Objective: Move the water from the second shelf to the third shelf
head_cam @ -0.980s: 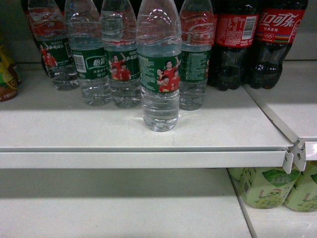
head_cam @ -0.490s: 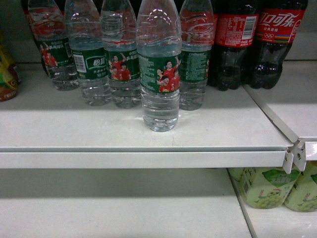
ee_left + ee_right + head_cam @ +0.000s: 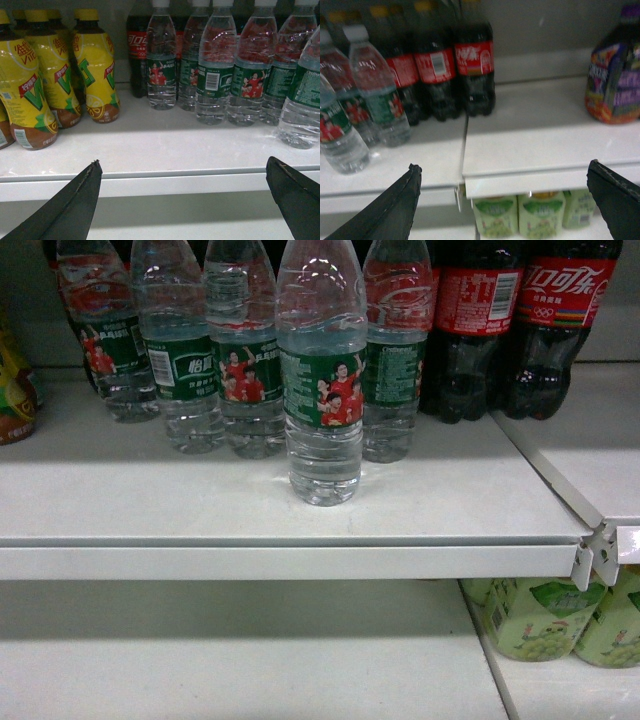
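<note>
Upright on the upper shelf (image 3: 180, 510), the water (image 3: 322, 390) stood alone in front of a row of 4 like bottles (image 3: 240, 360), nearer the shelf's front edge than any of them and close beside the two behind it. Its green label with red-shirted figures faced the head camera. To the right of the row stood dark cola bottles (image 3: 520, 320) with red labels, and below the shelf's right end sat pale green packs (image 3: 545, 615) on the lower shelf (image 3: 240, 660). Neither arm showed in the head view. From the left wrist, the left gripper (image 3: 182, 192) was spread wide, its 2 dark fingers (image 3: 75, 207) at the bottom corners, below the shelf's front lip and grasping nothing; yellow bottles (image 3: 55, 70) stood at the left of that shelf, and the water bottles lined up at the right. From the right wrist, the right gripper (image 3: 502, 195) was likewise spread wide and held nothing, low before the shelf edge; a purple-labelled bottle (image 3: 615, 75) stood on the neighbouring shelf section at far right, well apart from the cola.
</note>
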{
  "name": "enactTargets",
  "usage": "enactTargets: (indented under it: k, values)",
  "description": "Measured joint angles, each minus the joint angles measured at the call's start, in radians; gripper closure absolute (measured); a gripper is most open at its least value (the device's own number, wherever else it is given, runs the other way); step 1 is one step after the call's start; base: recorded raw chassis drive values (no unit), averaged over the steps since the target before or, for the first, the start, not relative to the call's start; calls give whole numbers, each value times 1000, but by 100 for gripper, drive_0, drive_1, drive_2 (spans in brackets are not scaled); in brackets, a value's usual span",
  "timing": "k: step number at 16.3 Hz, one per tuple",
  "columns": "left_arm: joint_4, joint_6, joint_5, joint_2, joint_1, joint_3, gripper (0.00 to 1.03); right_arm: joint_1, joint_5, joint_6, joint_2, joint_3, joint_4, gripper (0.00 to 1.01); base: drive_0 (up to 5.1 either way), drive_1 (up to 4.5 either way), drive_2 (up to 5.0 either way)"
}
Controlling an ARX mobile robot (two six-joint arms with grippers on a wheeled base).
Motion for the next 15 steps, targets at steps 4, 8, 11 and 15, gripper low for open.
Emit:
enactTargets:
  k: [4,8,11,15]
  values:
    - [0,0,0,0,0,0,5,18,-54,3,346,225,248,3,0,0,0]
    - [0,0,0,0,0,0,5,303,10,-64,692,255,484,3,0,0,0]
    - [0,0,0,0,0,0,5,535,61,-106,1030,344,639,3,0,0,0]
    - [0,0,0,0,0,0,5,639,89,-100,1249,465,647,3,0,0,0]
